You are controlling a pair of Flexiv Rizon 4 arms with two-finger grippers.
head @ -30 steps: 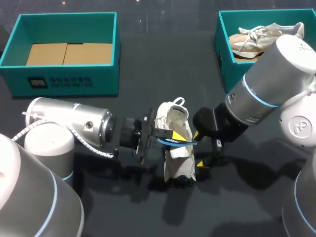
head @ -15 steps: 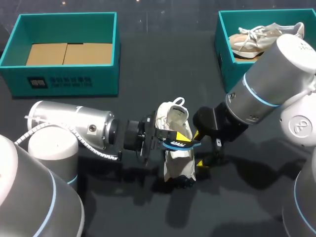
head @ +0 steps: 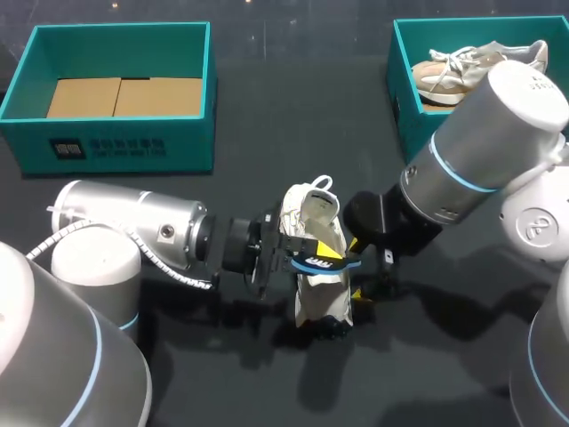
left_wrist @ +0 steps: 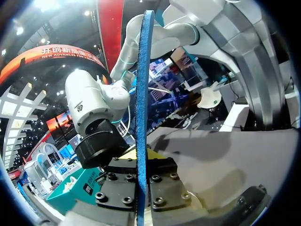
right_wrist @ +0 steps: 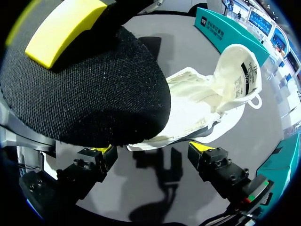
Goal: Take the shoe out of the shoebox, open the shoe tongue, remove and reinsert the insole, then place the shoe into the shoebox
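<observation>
A white shoe (head: 313,210) lies on the dark table between my two arms, its opening spread wide. My left gripper (head: 313,247) is over the shoe, shut on the insole (head: 322,261), which is blue underneath and black on top. In the left wrist view the insole (left_wrist: 142,94) stands edge-on between the fingers of that gripper (left_wrist: 142,162). My right gripper (head: 357,269) stands open just right of the shoe. In the right wrist view the black insole (right_wrist: 94,89) hangs ahead of the open right gripper (right_wrist: 153,150), with the shoe (right_wrist: 207,96) beyond it.
A teal shoebox (head: 116,147) with cardboard inside stands at the back left. A second teal shoebox (head: 405,98) at the back right holds another pale shoe (head: 471,67). Bare dark table (head: 293,124) lies between the boxes.
My left gripper has moved a little to the right with the insole, which has turned flatter over the shoe. The right arm has shifted slightly left, its jaws still wide.
</observation>
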